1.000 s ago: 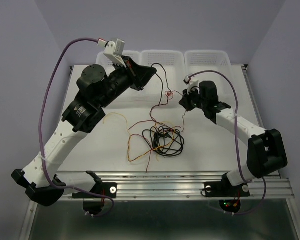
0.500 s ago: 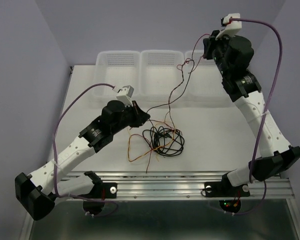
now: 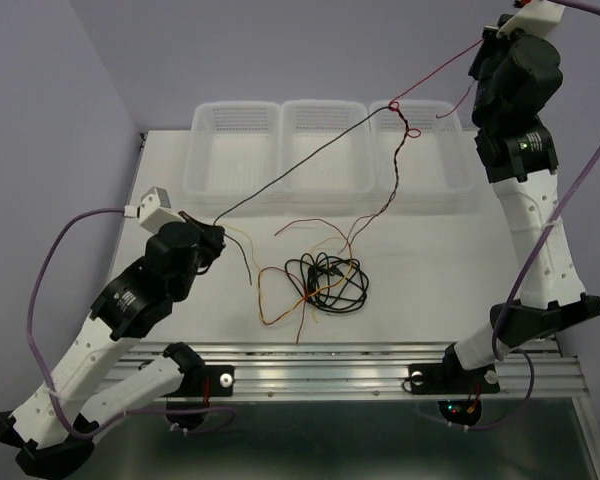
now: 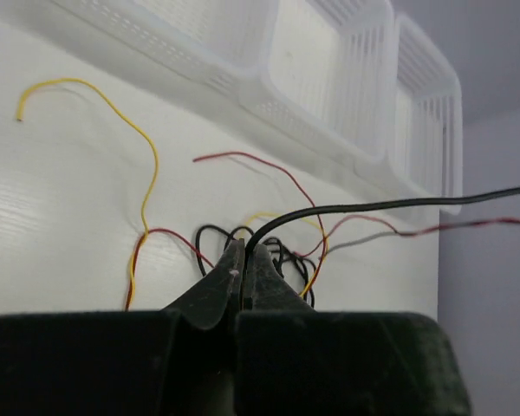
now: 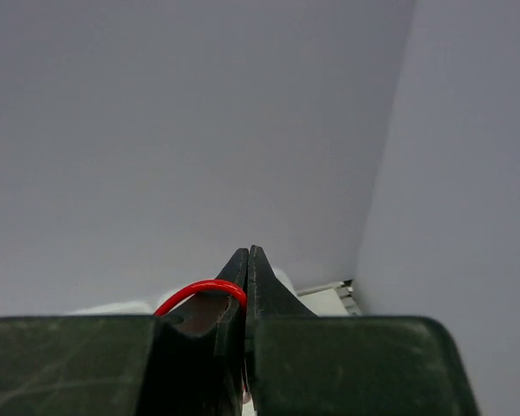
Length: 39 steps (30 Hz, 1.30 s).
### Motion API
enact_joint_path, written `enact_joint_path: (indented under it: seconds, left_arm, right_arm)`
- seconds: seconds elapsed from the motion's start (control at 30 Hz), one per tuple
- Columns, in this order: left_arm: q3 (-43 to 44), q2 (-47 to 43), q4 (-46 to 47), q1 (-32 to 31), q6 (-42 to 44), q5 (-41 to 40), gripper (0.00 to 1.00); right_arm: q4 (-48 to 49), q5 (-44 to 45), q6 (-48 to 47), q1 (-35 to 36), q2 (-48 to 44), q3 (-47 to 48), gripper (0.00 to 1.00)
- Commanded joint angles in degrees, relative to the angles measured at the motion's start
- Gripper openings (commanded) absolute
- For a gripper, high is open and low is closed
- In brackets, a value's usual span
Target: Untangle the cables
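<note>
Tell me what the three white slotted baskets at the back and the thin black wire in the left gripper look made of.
Three white slotted baskets: moulded plastic, it seems; translucent, matte, walls pierced by fine slots. Thin black wire: probably smooth plastic or rubber insulation with a slight sheen; it bends freely; any metal core is hidden.

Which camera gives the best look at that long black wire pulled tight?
The top external view: the black wire runs whole from the left pincer up to where it meets the red wire. The left wrist view shows only its near end; the right wrist view shows none of it.
</note>
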Motion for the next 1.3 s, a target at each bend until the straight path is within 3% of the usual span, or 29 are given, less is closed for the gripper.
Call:
enact_joint_path:
  seconds: [0.0,0.1,0.23,0.37,0.57,0.83,0.93,1.07,1.17,1.2,1.27]
  left_arm:
    - [7.18,2.93,-14.41,4.39,-6.23,-16.36,0.00]
    - [10.26,4.95,-11.78,9.31,-2.80,-15.94,0.00]
    - [13.42,7.68,-4.58,25.62,7.56,-8.40,0.00]
    - [17.37,13.63,-0.35,38.82,16.00,3.38,0.00]
    - [18.09,18.49,1.05,56.41,19.61,15.25,0.00]
    - [19.41,19.19,-1.05,62.16,21.47,17.02,0.00]
    - [17.22,18.50,0.44,62.16,21.73,21.94,0.00]
    - [11.42,15.51,4.12,60.15,20.68,29.48,0.00]
    - [5.27,14.10,5.89,55.58,17.87,29.96,0.00]
    - [2.47,14.01,6.33,51.13,17.08,28.99,0.17]
    - [-1.40,14.62,7.29,46.19,14.10,27.67,0.43]
  right_arm:
    - [0.97,5.23,0.73,-10.58,0.52,2.47,0.01]
    - [-0.69,0.92,3.46,-20.40,0.96,2.63,0.01]
    - [-4.39,-5.05,7.41,-30.17,2.54,7.29,0.01]
    - [-5.01,-9.19,7.77,-34.06,1.84,7.30,0.01]
    - [-5.10,-11.21,10.14,-35.73,1.05,5.10,0.01]
    - [-6.85,-18.93,14.09,-35.74,0.35,4.06,0.01]
    - [-7.38,-29.38,17.78,-35.74,-0.79,1.77,0.01]
    - [-4.93,-52.81,24.71,-35.74,-2.11,-3.85,0.01]
    - [-0.36,-59.97,24.65,-31.81,-5.18,-10.52,0.01]
    - [0.52,-60.17,23.43,-29.87,-6.06,-13.42,0.01]
    - [0.27,-60.78,21.23,-24.52,-7.91,-14.93,0.01]
